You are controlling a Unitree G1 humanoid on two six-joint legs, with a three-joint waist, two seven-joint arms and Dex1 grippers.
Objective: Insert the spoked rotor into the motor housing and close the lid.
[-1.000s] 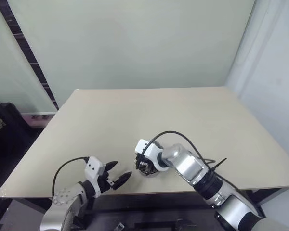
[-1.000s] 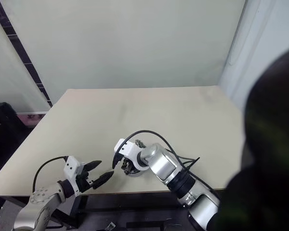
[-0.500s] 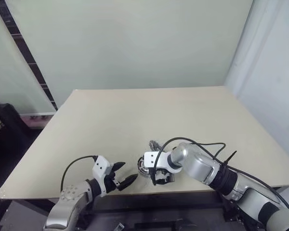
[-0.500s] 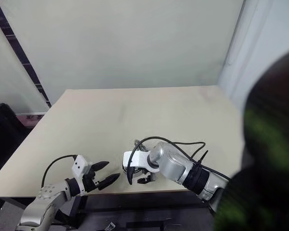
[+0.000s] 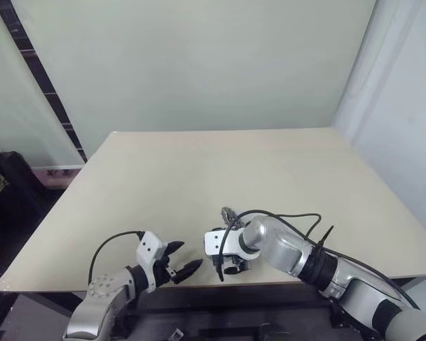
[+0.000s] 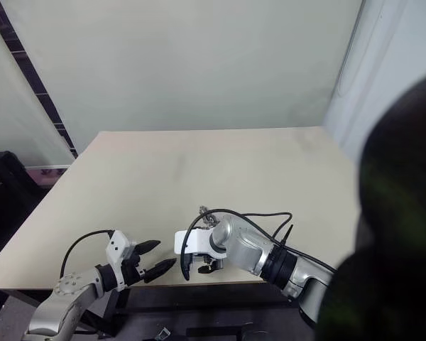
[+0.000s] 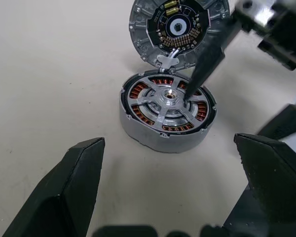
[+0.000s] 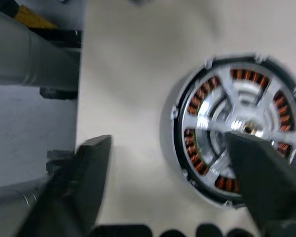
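Seating trouble is being risked at the spoked rotor (image 7: 168, 102), which is being seen lying inside the motor housing (image 7: 138, 129) near the front edge of the table (image 5: 199, 170), its silver arms spread over the copper windings. One black fingertip (image 7: 203, 66) of the right gripper (image 8: 167, 182) is being pressed onto or held just over a spoke beside the hub; contact cannot be told for certain. Its jaws are being held apart with nothing between them. If the rotor is being pushed off-centre, it could be tilted or jammed, and the light housing could be slid across the smooth tabletop.

The lid (image 7: 177, 29) is being left lying open just behind the housing, touching its rim, circuit face up. If it is being swung over a proud rotor, closure could be blocked.

The left gripper (image 7: 172, 177) is being held spread wide and empty, apart from the housing, so nothing is being braced.
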